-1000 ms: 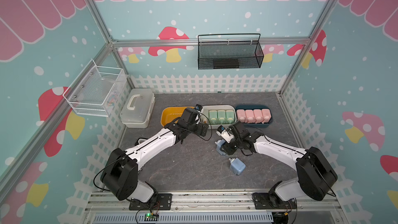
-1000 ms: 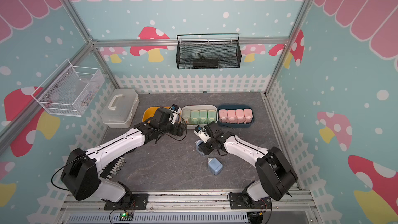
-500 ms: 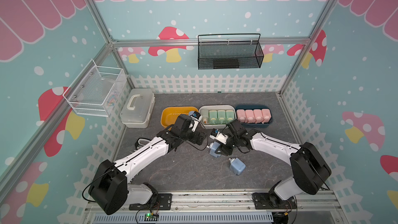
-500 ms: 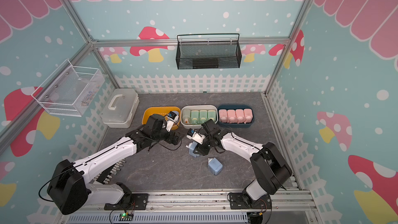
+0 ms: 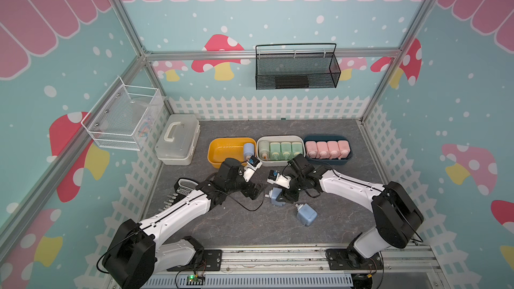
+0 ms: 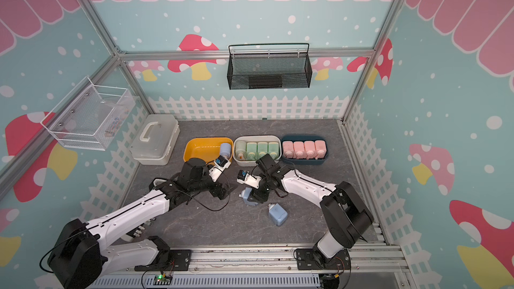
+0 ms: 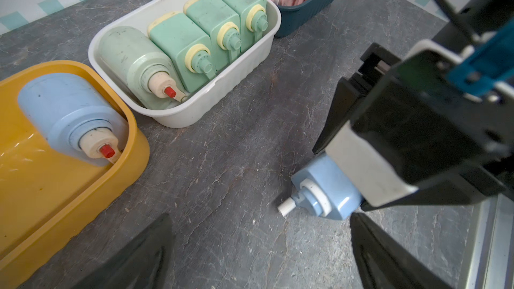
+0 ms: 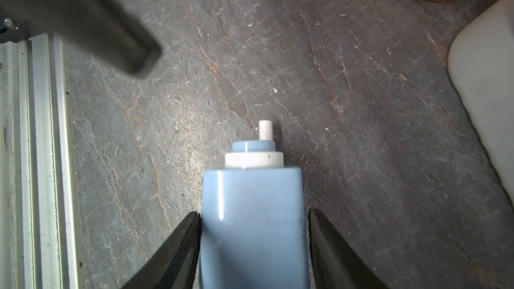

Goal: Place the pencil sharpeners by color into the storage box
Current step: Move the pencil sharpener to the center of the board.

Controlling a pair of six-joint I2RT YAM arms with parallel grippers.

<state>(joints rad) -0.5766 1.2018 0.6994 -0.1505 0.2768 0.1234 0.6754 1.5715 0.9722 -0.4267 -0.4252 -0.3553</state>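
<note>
Sharpeners fill two trays: green sharpeners (image 5: 281,148) in the white tray (image 5: 279,138), pink sharpeners (image 5: 326,148) in the dark-blue tray (image 5: 328,160). One round blue sharpener (image 5: 249,150) lies in the yellow tray (image 5: 219,145). On the table (image 5: 222,223), the right gripper (image 8: 253,212) straddles a boxy blue sharpener (image 5: 276,198), its jaws close against the sides; I can't tell whether they pinch it. Another blue sharpener (image 5: 306,214) lies near it. The left gripper (image 7: 258,218) hangs just beside, jaws wide apart and empty.

A black wire-mesh basket (image 5: 297,70) hangs on the back wall. A white wire-mesh basket (image 5: 122,118) hangs on a side wall. Near it, a translucent white plastic lidded case (image 5: 178,140) with a handle rests in a back corner of the grey stone-patterned tabletop (image 5: 236,226).
</note>
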